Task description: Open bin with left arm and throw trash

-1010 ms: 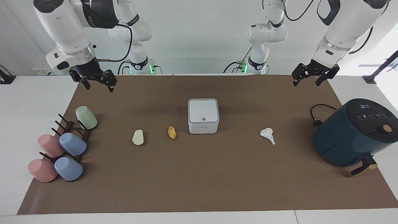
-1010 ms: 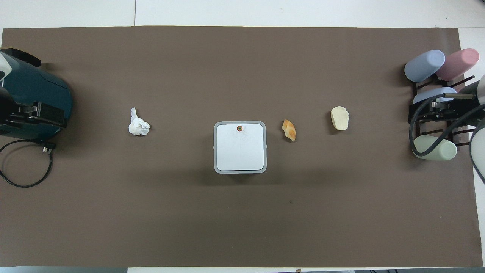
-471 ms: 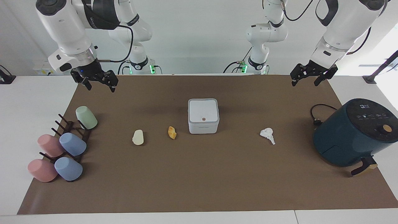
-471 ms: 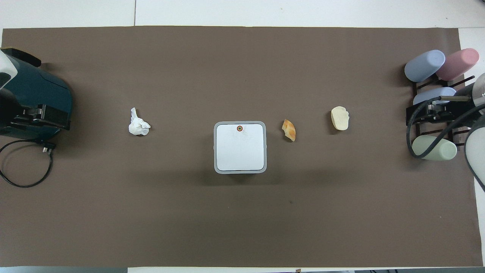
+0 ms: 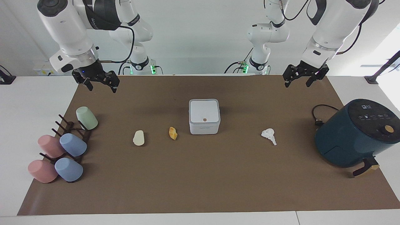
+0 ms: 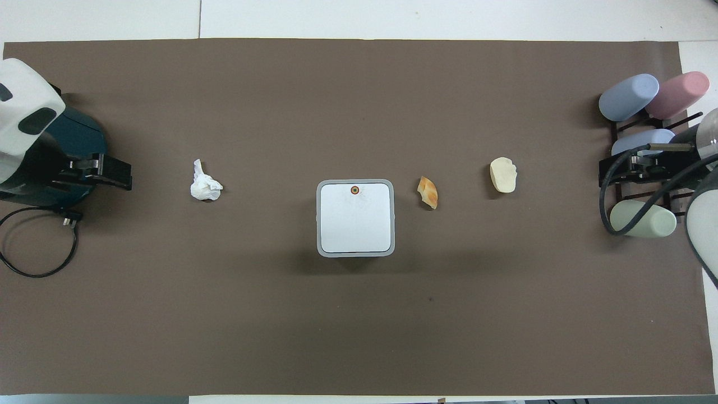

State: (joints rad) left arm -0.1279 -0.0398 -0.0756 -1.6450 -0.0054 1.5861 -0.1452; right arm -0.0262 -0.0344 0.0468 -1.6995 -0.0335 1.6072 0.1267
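Left end effector (image 5: 297,80) shifted toward bin (image 5: 204,116)

left gripper (image 5: 297,80) shifted toward the bin (image 5: 204,116), right gripper (image 5: 97,82) still

Surfaces: mostly plastic and paper.
Bin (image 5: 204,117) smooth white plastic; mat (image 5: 200,187) matt brown paper; tissue (image 5: 268,135) crumpled; air fryer (image 5: 353,134) satin teal.

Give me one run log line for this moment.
bin: lid shut | trash: three scraps on mat | left tool: open, empty, raised | right tool: waits
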